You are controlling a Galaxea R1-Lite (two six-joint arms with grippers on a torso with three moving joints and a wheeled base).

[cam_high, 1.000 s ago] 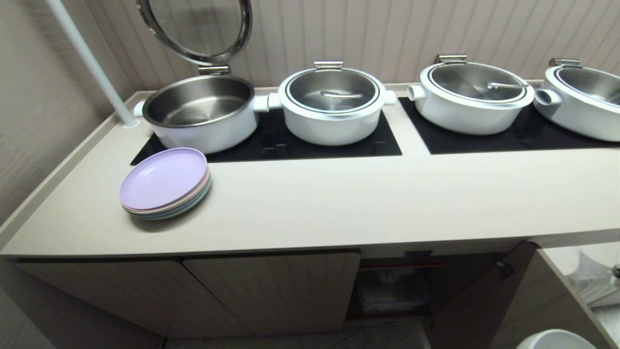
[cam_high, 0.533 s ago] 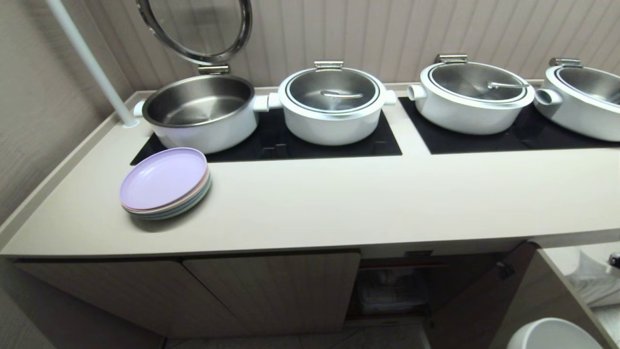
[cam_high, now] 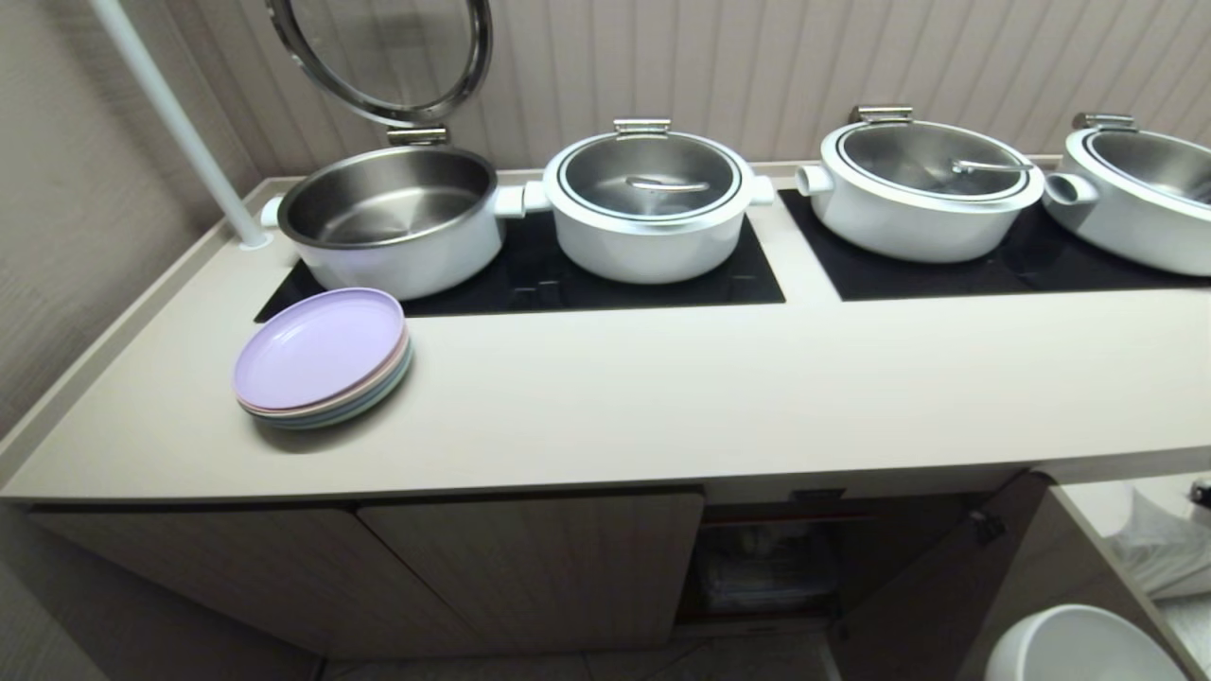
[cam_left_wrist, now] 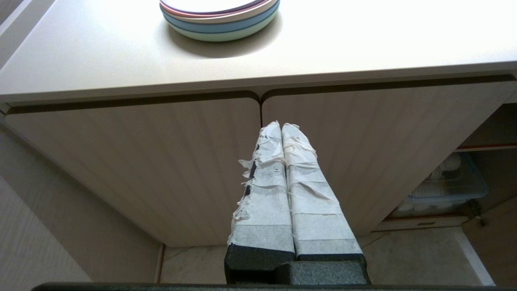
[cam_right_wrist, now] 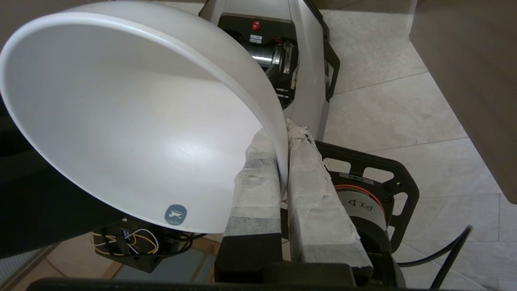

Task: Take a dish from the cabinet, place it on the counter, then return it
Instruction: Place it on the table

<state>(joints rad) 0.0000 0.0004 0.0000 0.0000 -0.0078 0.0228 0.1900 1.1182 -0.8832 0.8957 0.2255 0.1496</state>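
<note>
- Surface (cam_high: 662, 397): long beige top, well above and forward of the right hand; wide bare stretch to the right of the pastel plates (cam_high: 322, 359), in front of the pots (cam_high: 649, 203). Judged the natural set-down zone.
- Cabinet (cam_high: 766, 558): door swung open under the surface, red-edged shelf and a clear bin inside; lies ahead of the right hand, off to its inner side.
- Dish (cam_right_wrist: 133, 117): deep white bowl, out of the cabinet, held low beside the robot's base, not yet on the surface. In the head view only its rim shows at the bottom right corner (cam_high: 1088, 648).
- Handling, as a judgement: rigid, light, smooth glazed-looking wall, so slippery in a thin pinch; would likely chip or break if dropped. Rim is the only practical hold; a deeper bite on the wall would resist swinging.
- Right hand (cam_right_wrist: 282, 161): taped fingers (cam_right_wrist: 258, 169) pinching the dish's rim, one inside the wall, one outside; bowl hangs tilted off to one side of the grip.
- Left hand (cam_left_wrist: 281, 129): parked before the closed doors, fingers pressed together, holding nothing.
</note>
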